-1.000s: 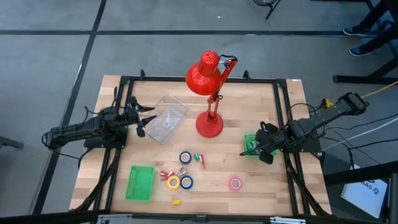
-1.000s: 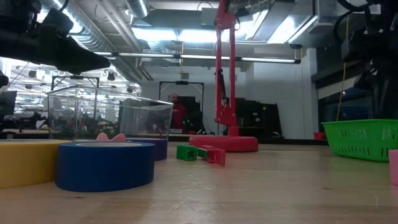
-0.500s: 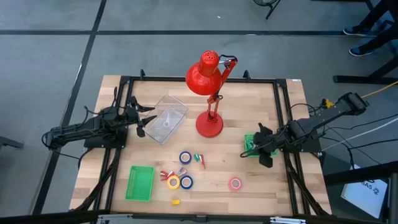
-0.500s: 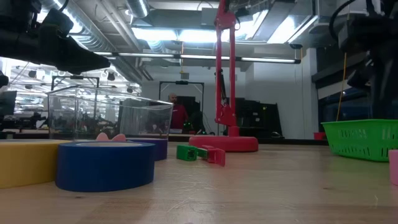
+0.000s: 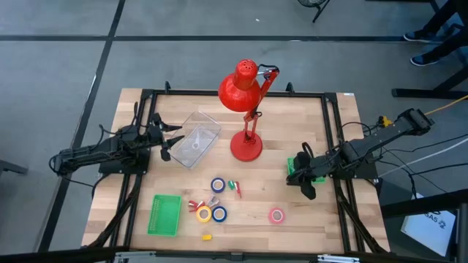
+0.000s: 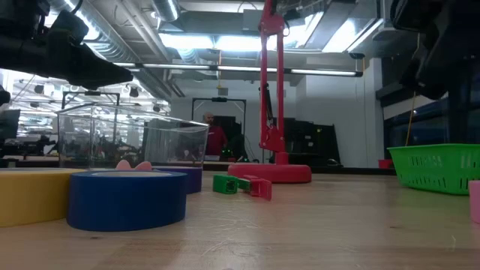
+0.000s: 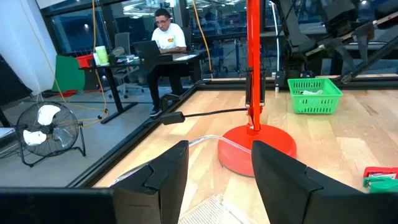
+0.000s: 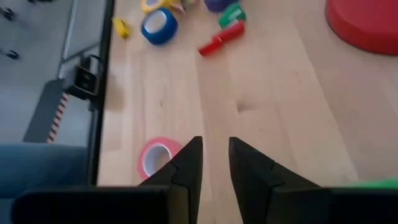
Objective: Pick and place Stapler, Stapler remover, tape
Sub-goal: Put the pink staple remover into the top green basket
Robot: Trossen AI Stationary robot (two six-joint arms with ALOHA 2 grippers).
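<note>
Right hand (image 5: 306, 179) above small green basket (image 5: 295, 167), fingers narrowly apart, empty. Left hand (image 5: 169, 140) apart, beside clear bin (image 5: 194, 138).

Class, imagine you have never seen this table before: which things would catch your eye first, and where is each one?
The red lamp stands tallest, at the table's middle toward the back. In front of it lie small tape rolls, blue, yellow and one pink further right. A clear box sits left by the left gripper, and the right gripper hangs over a green basket at the right edge.
</note>
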